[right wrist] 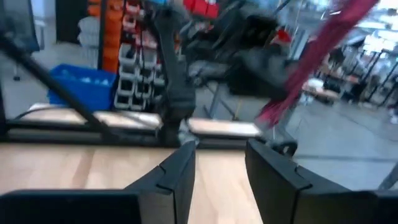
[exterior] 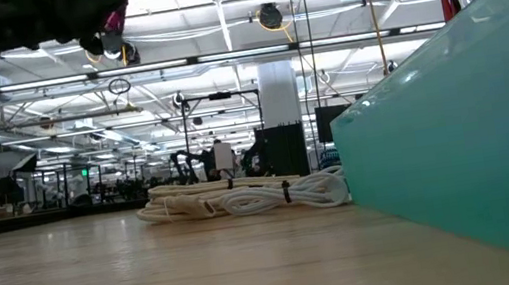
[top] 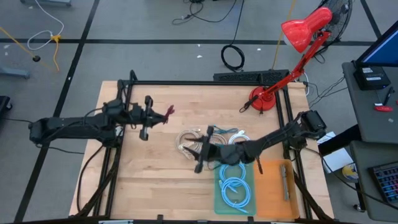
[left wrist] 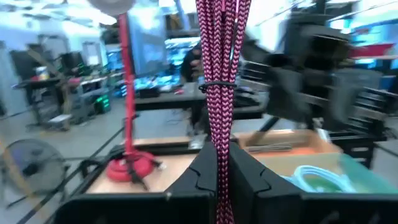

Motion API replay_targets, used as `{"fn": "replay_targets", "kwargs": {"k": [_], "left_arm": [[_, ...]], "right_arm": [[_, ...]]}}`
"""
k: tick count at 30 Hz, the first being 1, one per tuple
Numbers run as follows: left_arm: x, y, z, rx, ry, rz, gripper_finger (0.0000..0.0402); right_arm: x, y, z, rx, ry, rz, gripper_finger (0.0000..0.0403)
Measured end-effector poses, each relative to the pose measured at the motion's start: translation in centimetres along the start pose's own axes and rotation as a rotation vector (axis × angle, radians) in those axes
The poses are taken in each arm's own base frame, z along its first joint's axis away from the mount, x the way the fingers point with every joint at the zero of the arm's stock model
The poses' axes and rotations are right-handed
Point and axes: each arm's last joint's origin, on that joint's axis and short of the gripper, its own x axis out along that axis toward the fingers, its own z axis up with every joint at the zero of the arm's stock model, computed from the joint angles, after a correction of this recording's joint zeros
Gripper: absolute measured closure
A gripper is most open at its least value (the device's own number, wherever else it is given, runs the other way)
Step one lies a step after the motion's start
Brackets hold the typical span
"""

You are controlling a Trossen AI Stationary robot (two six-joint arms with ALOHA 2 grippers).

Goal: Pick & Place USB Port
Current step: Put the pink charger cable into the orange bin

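A magenta braided cable bundle (top: 166,113) (left wrist: 221,93) sits in my left gripper (top: 158,117) (left wrist: 222,180), which is shut on it above the table's left half. The low view shows the bundle (exterior: 119,16) high over the tabletop. My right gripper (top: 200,155) (right wrist: 221,168) is open and holds nothing; it hovers by the near side of a pile of white coiled cables (top: 194,140) (exterior: 243,198) lying on the table's middle. From the right wrist view the magenta bundle (right wrist: 317,50) shows farther off. My left gripper pinches the magenta bundle between its two fingers (left wrist: 202,177), on the stretch (left wrist: 222,152) below its dark tie band (left wrist: 217,84). The fingers lie level, pointing toward the table's right, across the bundle. The bundle sticks out past the fingertips, lifted clear of the table.
A teal tray (top: 219,199) (exterior: 465,131) with coiled light-blue cables (top: 236,186) sits at the near edge, beside an orange tray (top: 273,186) holding a grey bar (top: 285,180). A red desk lamp (top: 264,99) stands at the far right corner. A black frame (top: 205,82) borders the table.
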Motion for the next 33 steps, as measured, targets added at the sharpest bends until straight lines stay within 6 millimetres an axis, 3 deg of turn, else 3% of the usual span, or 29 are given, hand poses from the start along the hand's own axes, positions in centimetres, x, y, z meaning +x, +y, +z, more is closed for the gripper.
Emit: {"fn": "replay_targets", "kwargs": {"k": [8,13,25,29,33], "left_arm": [[0.0,-1.7,1.0,0.026,-0.119,-0.103,0.0390],[0.1,-2.3,1.0,0.048,-0.124,-0.133,0.0390],[0.6,-3.0,1.2,0.053,-0.166,-0.166,0.0390],[1.5,-3.1,0.6,0.049,-0.156,-0.181,0.0390],[2.6,-3.2,-0.1,0.040,-0.148,-0.198,0.0390]], "right_arm": [[3.2,-5.1,0.8,0.109,-0.247,0.187,0.0273],[3.9,-6.8,1.0,0.138,-0.305,0.192,0.0273],[3.6,-6.3,1.5,0.138,-0.401,0.309,0.0273],[4.2,-5.9,0.3,0.148,-0.410,0.309,0.0273],[4.2,-6.3,0.7,0.159,-0.430,0.295,0.0273]]}}
